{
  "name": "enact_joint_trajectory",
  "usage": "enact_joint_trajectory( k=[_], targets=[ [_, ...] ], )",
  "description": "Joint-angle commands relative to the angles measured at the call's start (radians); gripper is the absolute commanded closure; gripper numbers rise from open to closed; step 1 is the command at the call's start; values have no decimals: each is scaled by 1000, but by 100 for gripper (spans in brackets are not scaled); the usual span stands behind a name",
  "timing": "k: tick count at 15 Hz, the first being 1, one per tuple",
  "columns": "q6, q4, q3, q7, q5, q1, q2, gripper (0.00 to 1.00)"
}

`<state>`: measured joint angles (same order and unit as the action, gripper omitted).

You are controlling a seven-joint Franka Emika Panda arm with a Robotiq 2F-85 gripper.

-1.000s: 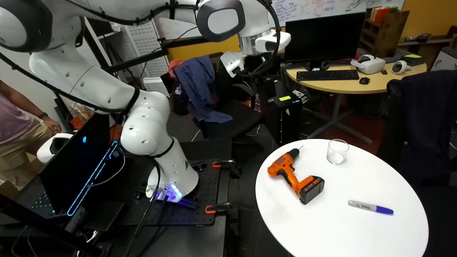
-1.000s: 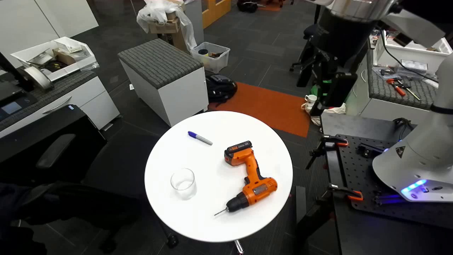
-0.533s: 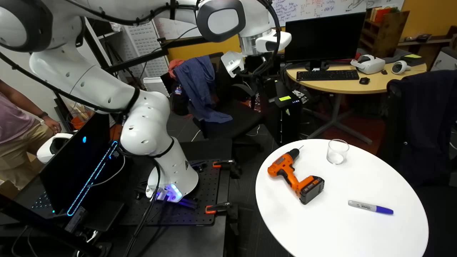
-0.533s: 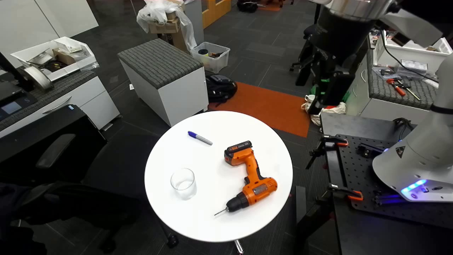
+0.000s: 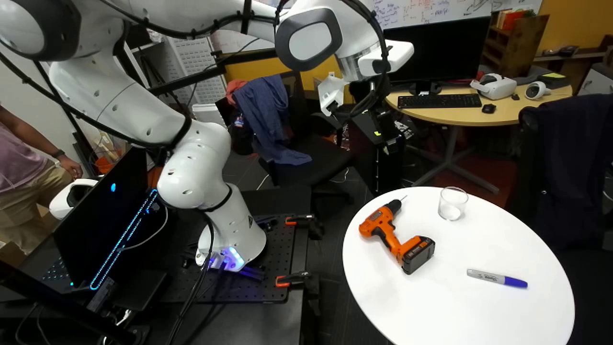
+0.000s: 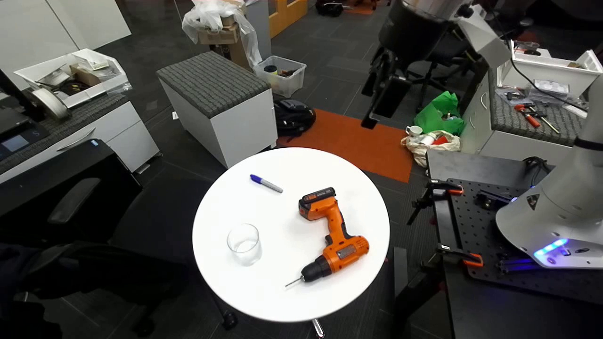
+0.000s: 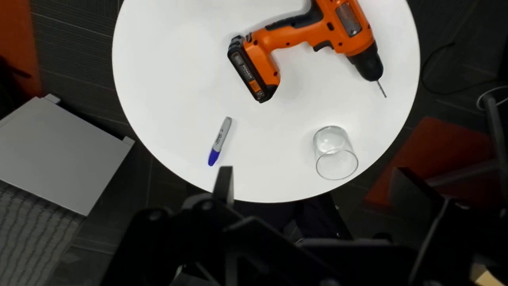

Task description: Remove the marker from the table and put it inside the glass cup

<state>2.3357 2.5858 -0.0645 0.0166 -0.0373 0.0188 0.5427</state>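
Observation:
The marker [image 7: 220, 140], grey-white with a blue-purple cap, lies flat on the round white table [image 7: 170, 71]. To one side of it stands the clear glass cup [image 7: 334, 155], upright, with nothing visible inside. Both exterior views show the marker [image 5: 497, 278] and the glass cup [image 6: 244, 246] well apart from each other. My gripper [image 7: 312, 169] is open, its black fingers wide apart and nothing between them. In an exterior view the gripper [image 6: 370, 106] hangs in the air beyond the table's edge, touching neither marker nor cup.
An orange-and-black power drill [image 6: 335, 230] lies on the same table, its battery [image 7: 254, 73] towards the marker and its bit pointing off near the cup side. A dark chair [image 6: 99, 202] stands close to the table. The robot's black bench [image 5: 297, 268] has clamps along its edge.
During the last half second the arm has swung the open gripper nearer to the table. Marker, cup and drill lie where they were.

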Motion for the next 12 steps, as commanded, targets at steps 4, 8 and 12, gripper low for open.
enact_joint_trajectory(
  k=[4, 8, 12],
  targets=[
    [125, -29, 8, 109, -24, -81, -132, 0],
    [190, -54, 32, 141, -11, -111, -235, 0],
    [254, -93, 63, 127, -7, -115, -346, 0]
  ],
)
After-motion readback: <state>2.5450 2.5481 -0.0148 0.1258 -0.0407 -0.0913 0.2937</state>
